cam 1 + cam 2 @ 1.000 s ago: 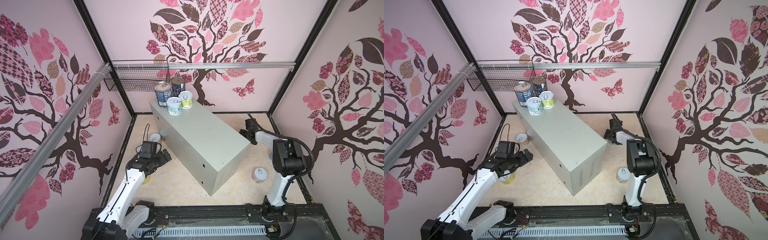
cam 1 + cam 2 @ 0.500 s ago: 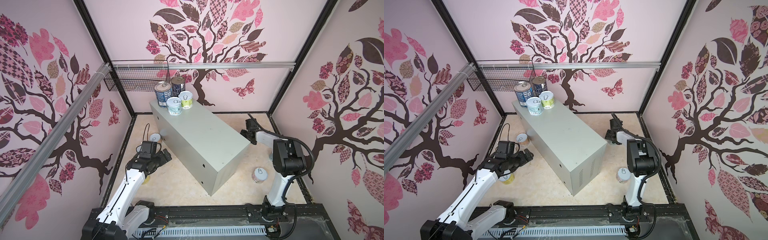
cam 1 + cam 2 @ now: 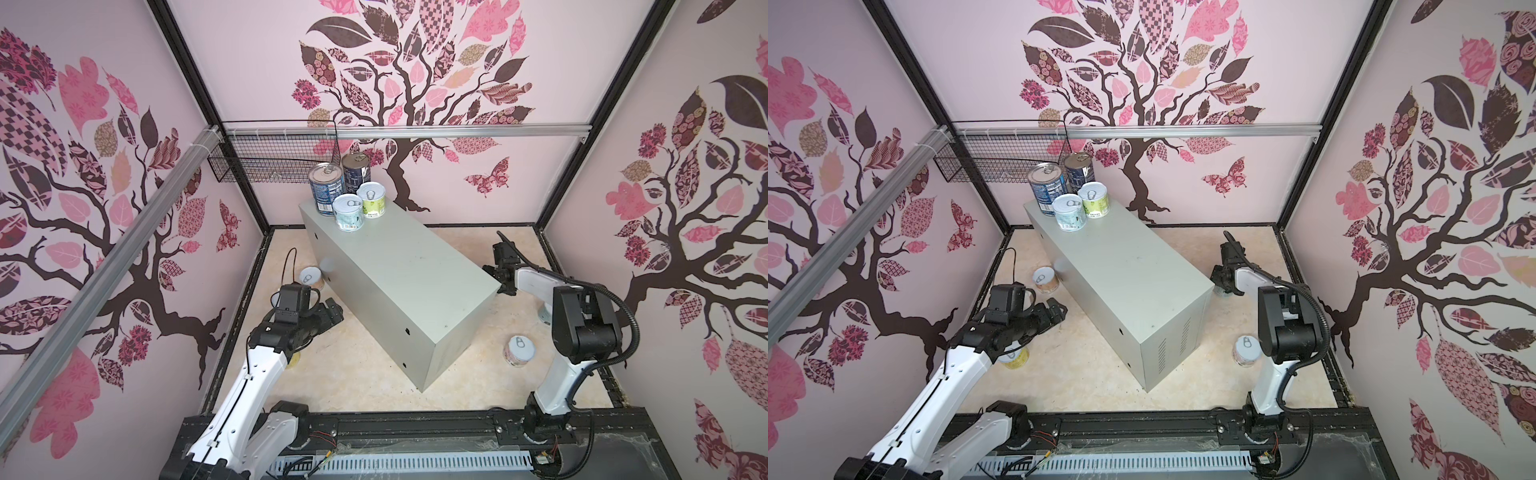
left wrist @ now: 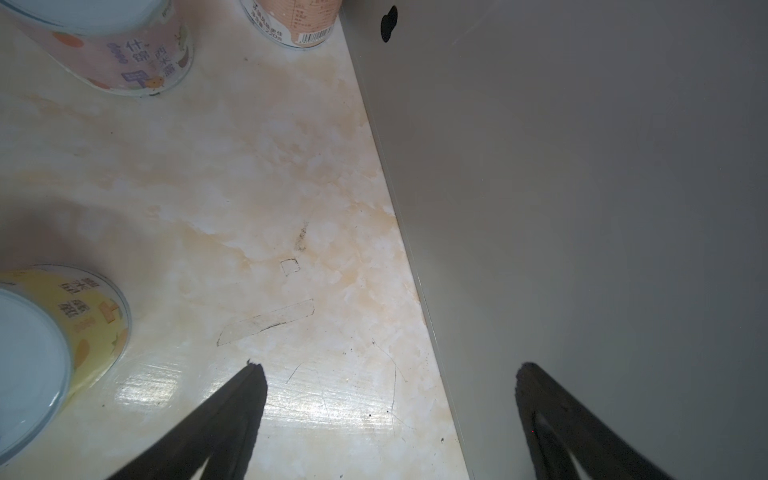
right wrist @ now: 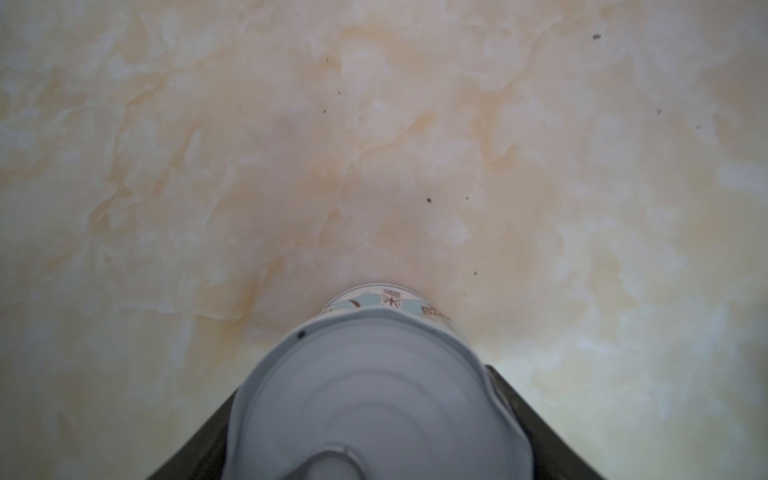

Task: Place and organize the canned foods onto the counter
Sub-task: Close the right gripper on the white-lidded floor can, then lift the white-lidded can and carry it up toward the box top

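The counter is a long pale grey-green box lying diagonally on the floor. At its far end stand two dark-blue cans, a pale-blue one and a green one. My right gripper is low behind the counter's right end, shut on a white-lidded can that stands on the floor. My left gripper hangs open and empty beside the counter's side. Near it on the floor are a yellow can, a pink can and a peach can.
Two more white-lidded cans stand on the floor at the right, one in front of the right arm and one half hidden behind it. A black wire basket hangs on the back rail. Patterned walls close in three sides.
The right gripper's jaws have closed in on the white-lidded can. Both arms have shifted slightly.
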`<state>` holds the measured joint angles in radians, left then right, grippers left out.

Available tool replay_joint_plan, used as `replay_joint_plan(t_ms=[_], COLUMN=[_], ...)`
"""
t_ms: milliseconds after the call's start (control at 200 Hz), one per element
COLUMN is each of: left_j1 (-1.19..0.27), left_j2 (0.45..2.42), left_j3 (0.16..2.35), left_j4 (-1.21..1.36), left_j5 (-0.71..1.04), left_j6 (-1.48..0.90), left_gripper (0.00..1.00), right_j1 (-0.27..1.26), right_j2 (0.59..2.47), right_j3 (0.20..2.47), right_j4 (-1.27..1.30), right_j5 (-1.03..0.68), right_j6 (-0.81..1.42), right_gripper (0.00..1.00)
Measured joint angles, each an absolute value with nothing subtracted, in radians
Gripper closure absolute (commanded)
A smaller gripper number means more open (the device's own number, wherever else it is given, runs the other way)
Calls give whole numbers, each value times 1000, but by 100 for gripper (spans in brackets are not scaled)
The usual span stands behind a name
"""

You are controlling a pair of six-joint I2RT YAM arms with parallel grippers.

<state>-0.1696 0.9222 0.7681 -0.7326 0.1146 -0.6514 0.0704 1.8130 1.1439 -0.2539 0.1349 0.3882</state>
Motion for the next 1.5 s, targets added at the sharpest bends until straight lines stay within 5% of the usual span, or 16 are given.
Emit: replay_joint_plan(t_ms=[880,1501], left_j1=[-170,-170], left_j2=[741,683], left_j3=[770,907], left_j4=[-768,-880], left_j5=[134,110], left_j6=[-635,-625], left_gripper=[3,4], right_j1=[113,199], right_j2=[1334,1203], right_j3=[1150,1423], right_j4=[-422,-601], right_j5=[58,51], right_j6=[385,365], right_gripper=[37,38])
